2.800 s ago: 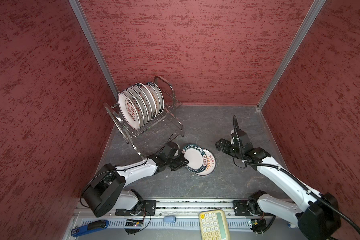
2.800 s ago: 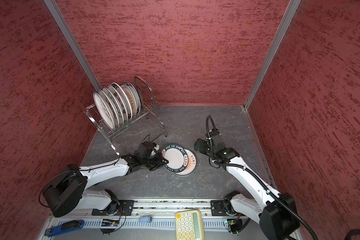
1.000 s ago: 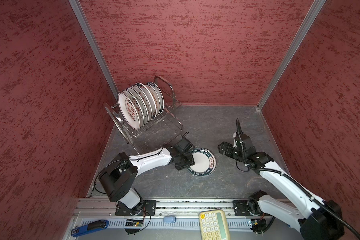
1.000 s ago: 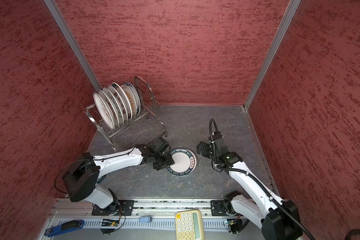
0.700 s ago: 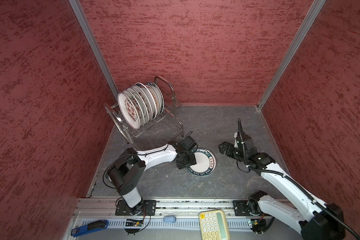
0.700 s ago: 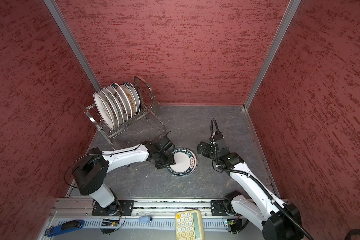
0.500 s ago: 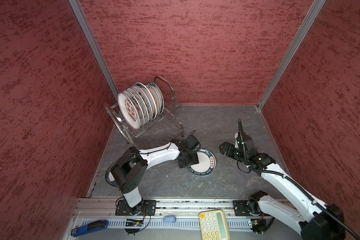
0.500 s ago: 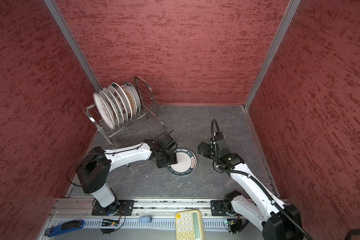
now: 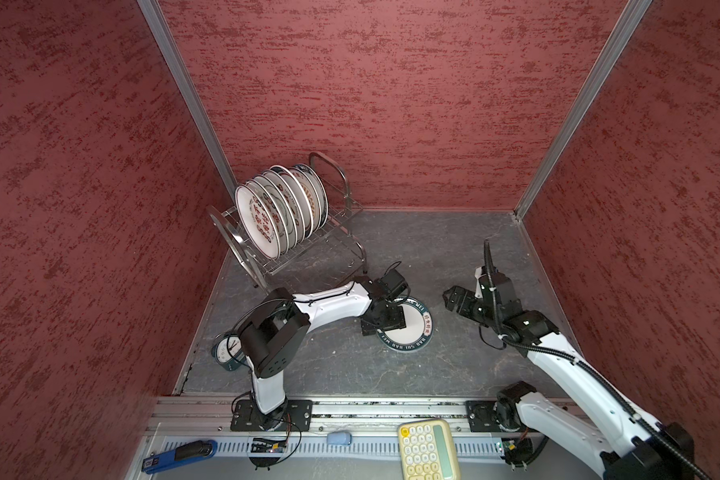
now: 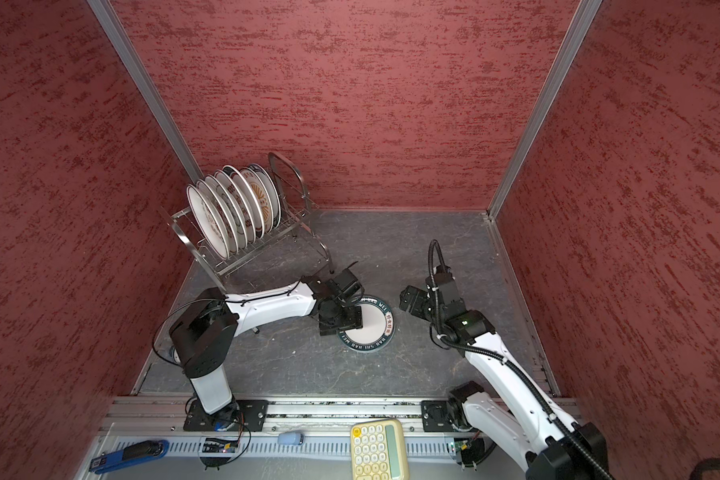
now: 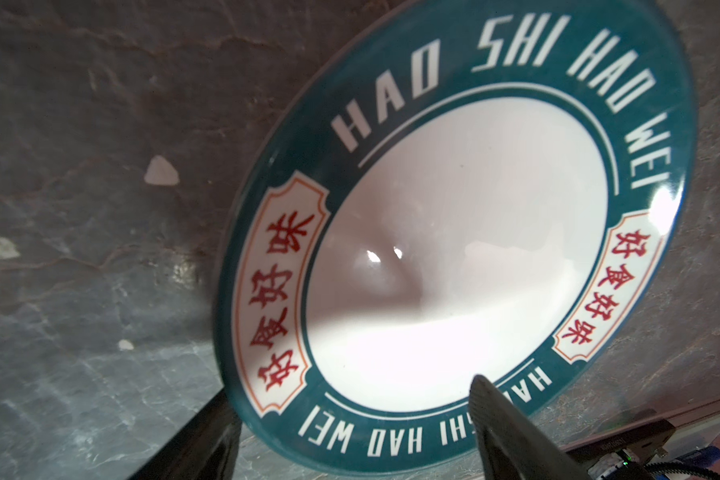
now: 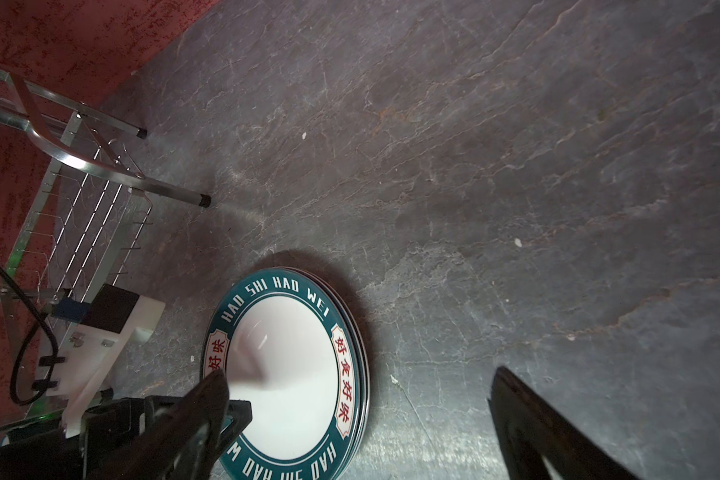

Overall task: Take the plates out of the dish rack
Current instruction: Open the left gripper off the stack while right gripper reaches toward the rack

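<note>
Several white plates stand on edge in the steel dish rack at the back left. A short stack of teal-rimmed plates lies flat mid-table. My left gripper is open at the stack's left edge. One of its fingers sits over the top plate and the other is outside the rim. My right gripper is open and empty, just right of the stack.
A teal alarm clock sits at the front left, partly behind the left arm. On the front rail lie a yellow calculator and a blue tool. Red walls close three sides. The rack's legs stand near the stack.
The left gripper carried a teal-rimmed plate rightward onto the stack, and its jaws have widened around the rim. The left elbow swung up. The right arm barely moved.
</note>
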Robot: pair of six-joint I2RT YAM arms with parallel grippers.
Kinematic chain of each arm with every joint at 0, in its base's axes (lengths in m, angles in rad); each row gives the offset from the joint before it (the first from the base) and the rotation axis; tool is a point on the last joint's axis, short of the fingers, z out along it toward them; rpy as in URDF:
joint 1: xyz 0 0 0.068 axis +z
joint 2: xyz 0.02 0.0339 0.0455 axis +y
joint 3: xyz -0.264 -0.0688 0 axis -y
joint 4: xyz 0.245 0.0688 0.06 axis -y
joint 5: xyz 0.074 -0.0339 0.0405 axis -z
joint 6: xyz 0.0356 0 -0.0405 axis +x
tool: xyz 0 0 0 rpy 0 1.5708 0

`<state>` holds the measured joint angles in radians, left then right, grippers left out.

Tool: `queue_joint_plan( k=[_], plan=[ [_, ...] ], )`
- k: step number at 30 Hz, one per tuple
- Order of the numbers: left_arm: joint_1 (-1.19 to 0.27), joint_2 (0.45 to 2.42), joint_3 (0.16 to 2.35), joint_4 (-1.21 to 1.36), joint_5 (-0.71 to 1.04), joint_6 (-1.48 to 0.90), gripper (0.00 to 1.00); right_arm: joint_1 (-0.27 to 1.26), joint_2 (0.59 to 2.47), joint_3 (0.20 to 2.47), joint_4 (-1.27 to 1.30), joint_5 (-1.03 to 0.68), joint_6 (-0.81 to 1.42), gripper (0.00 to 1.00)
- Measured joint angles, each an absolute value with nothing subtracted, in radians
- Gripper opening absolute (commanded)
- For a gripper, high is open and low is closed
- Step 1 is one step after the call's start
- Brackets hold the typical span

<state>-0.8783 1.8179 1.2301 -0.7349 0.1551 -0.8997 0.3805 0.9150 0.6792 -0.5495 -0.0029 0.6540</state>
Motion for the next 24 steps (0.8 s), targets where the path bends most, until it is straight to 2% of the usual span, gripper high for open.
queue_joint_plan(
  k=[8,18,24],
  plan=[
    [-0.887,1.86,1.287,-0.768,0.152,-0.891,0.92,0.369,0.881,0.679,-0.576,-0.001,0.647,0.99],
    [-0.893,1.887,1.304,-0.786,0.153,-0.884,0.94,0.357,0.874,0.68,-0.592,0.004,0.636,0.99],
    [-0.888,1.864,1.281,-0.794,0.131,-0.881,0.98,0.35,0.95,0.808,-0.619,0.003,0.581,0.99]
  ],
)
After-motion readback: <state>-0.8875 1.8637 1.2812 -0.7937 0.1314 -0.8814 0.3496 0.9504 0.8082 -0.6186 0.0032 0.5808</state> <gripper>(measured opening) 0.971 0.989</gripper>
